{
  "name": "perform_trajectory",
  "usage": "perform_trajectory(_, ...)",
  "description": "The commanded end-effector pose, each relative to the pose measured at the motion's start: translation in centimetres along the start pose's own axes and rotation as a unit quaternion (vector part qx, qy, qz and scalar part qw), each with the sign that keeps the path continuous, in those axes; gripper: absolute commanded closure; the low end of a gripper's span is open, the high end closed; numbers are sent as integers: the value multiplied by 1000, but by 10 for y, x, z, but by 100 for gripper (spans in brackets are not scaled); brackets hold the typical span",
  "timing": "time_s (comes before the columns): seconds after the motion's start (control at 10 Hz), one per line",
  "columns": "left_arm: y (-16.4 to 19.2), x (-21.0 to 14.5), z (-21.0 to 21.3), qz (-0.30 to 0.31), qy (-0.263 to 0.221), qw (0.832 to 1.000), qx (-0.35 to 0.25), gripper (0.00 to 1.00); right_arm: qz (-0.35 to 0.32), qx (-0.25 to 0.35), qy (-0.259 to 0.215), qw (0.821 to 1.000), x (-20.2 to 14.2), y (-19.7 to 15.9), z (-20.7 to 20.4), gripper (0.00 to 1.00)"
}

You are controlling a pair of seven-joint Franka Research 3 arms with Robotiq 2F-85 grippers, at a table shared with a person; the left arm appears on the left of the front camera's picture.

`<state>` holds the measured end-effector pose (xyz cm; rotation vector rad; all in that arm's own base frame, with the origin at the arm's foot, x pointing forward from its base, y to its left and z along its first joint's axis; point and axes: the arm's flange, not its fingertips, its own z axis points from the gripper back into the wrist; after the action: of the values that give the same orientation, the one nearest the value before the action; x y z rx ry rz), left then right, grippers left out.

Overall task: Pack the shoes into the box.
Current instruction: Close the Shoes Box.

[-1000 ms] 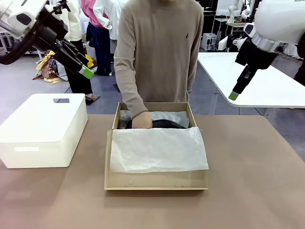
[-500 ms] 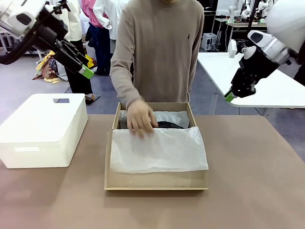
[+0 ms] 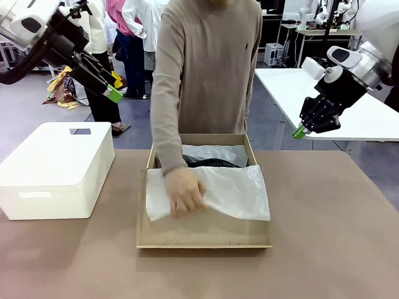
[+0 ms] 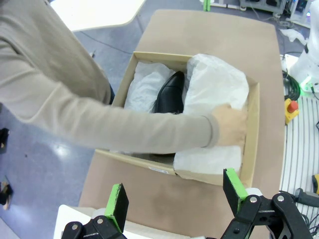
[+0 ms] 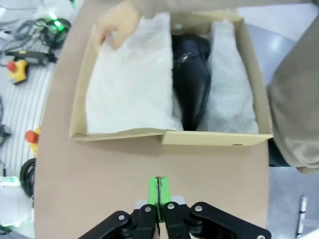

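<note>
Brown tabletop holds the box — you see the shoes inside between tissue paper, a person's hand pressing it. Your left gripper hangs spread apart, right gripper pinched together.

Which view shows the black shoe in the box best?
Right wrist view: the shoe lies nearly whole between tissue sheets, buckle visible. Left wrist view shows part of it behind the person's sleeve; front view, a dark sliver.

The brown table carries the open cardboard box and, to its left, a white bin.
</note>
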<state>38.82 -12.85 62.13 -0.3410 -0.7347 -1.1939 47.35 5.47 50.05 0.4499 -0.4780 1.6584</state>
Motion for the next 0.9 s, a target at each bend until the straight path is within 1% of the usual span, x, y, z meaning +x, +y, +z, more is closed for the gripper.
perform_trajectory(0.0, -1, -3, 0, -5, -13, 1000, -8, 0, -11, 42, 34, 998, 1, -12, 8, 100)
perform_trajectory(0.1, -1, -3, 0, -5, -13, 1000, -8, 0, -26, 46, 55, 997, 2, -12, 7, 100)
perform_trajectory(0.2, -1, -3, 0, -5, -13, 1000, -8, 0, -41, 40, 87, 995, 2, -10, 4, 100)
perform_trajectory(0.3, -1, -3, 0, -5, -13, 1000, -8, 0, -72, 32, 117, 990, 3, -10, 3, 100)
perform_trajectory(0.4, -1, -3, 0, -5, -13, 1000, -8, 0, -20, 40, 48, 998, -6, -7, 0, 100)
perform_trajectory(0.8, -1, -3, 0, -5, -13, 1000, -8, 0, -20, 40, 48, 998, -6, -7, 0, 100)
